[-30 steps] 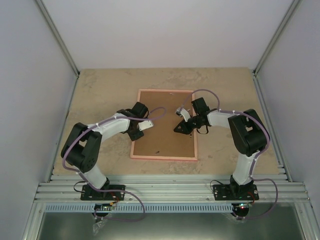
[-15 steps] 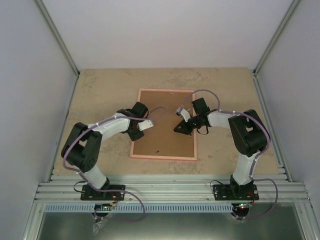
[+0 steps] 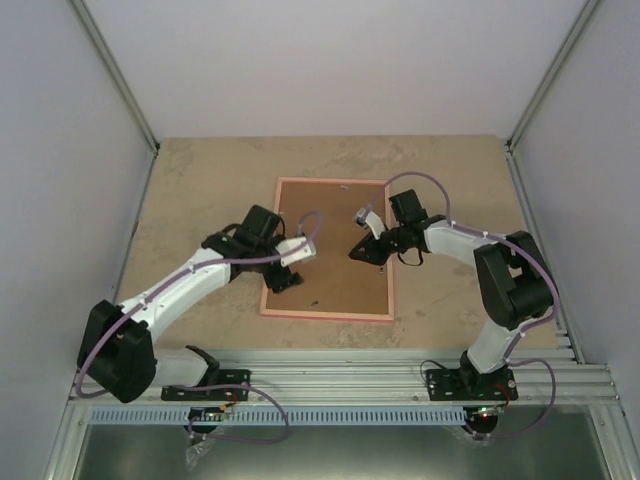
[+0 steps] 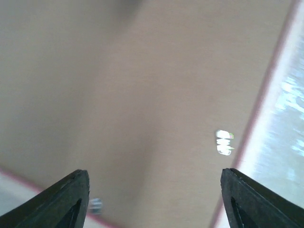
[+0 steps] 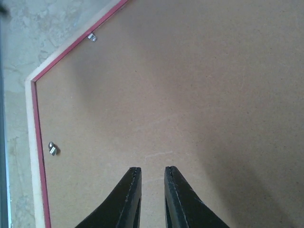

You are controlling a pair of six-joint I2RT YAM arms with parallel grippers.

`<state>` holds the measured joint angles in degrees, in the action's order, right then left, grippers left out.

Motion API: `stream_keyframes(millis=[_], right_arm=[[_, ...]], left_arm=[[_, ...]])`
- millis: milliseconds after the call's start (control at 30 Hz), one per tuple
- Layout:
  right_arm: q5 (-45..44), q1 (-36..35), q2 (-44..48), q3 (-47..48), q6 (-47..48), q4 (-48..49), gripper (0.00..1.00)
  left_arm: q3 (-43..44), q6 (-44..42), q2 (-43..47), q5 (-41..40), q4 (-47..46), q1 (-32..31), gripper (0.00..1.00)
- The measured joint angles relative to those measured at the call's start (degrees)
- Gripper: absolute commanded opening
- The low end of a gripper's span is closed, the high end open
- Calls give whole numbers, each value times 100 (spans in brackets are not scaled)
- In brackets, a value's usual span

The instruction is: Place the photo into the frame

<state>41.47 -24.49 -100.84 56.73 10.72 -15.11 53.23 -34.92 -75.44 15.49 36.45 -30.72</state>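
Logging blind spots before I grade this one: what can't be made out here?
- Photo: in no view; whether it lies under the backing in the frame cannot be told.
- Left wrist view: blur smears the clips.
- Top view: right gripper tips too small to show whether they touch the backing.
- Right wrist view: picture edges cut off most of the frame.

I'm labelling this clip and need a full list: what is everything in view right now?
frame: one, pink, flat at mid-table.
backing board: one, brown, lying within the frame.
metal tabs: two in the right wrist view, silver, at the frame's inner edge.
table: one, beige stone pattern, under everything.
rail: one, silver, along the table's near edge.
left end effector: one, black, open and empty over the board.
right end effector: one, black, nearly shut and empty over the board.
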Motion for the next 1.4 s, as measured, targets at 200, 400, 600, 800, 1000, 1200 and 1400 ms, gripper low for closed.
stream_keyframes(millis=[200, 400, 600, 800, 1000, 1200, 1400], right_arm=[[44, -44, 44, -229, -44, 7, 16], [52, -190, -175, -385, 11, -175, 14], [144, -173, -560, -57, 109, -431, 12], [236, -157, -678, 39, 129, -492, 12], [262, -144, -704, 59, 129, -511, 12], [278, -129, -708, 59, 129, -511, 12], [278, -125, -708, 59, 129, -509, 11]], left_arm=[[-1283, -262, 232, 131, -409, -763, 81], [-1788, -219, 92, -168, -1064, -1255, 78], [-1808, -223, -293, -382, -1637, -1569, 69], [-1821, -485, -457, -452, -1847, -1742, 52], [-1834, -804, -564, -505, -2009, -1764, 37], [-1838, -1161, -553, -402, -1969, -1803, 27], [-1851, -1381, -529, -313, -1934, -1805, 17]])
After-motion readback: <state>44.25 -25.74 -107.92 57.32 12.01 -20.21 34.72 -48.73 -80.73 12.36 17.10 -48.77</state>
